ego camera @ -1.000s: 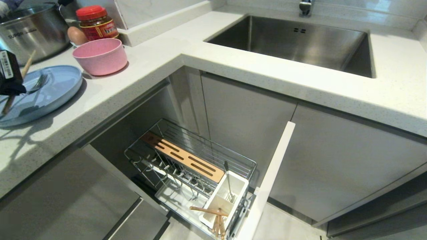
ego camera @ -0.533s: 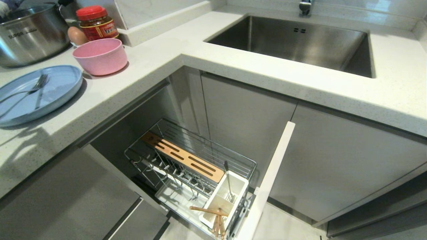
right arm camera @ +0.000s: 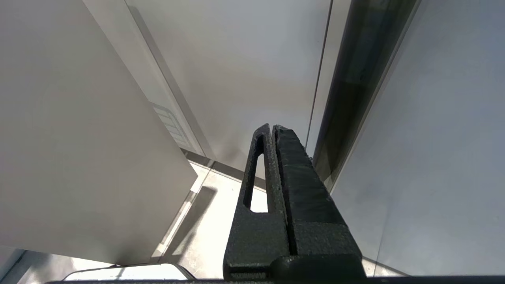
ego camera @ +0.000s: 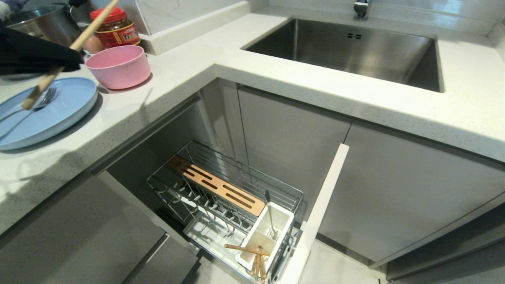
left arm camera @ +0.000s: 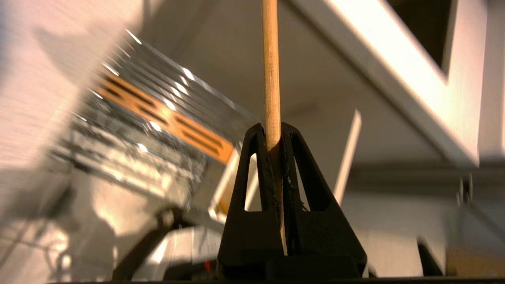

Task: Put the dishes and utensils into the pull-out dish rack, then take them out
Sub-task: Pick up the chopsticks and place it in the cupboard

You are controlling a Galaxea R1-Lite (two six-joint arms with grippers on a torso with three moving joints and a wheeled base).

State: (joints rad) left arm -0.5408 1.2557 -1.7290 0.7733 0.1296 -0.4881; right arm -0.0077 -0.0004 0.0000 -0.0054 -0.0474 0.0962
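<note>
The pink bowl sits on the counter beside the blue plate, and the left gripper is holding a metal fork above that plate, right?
Not quite. The pink bowl does sit on the counter beside the blue plate, but the left gripper is shut on a wooden chopstick, not a fork. The left wrist view shows the stick pinched between its fingers; the head view shows it slanting above the plate.

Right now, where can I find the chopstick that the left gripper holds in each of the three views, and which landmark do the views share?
Head view: the chopstick slants across the upper left corner, over the blue plate, clamped in the left gripper.
Left wrist view: the chopstick rises straight up from the shut fingers.
Right wrist view: not in it.
Shared landmark: the slotted wooden strip of the dish rack, in the head and left wrist views.
</note>
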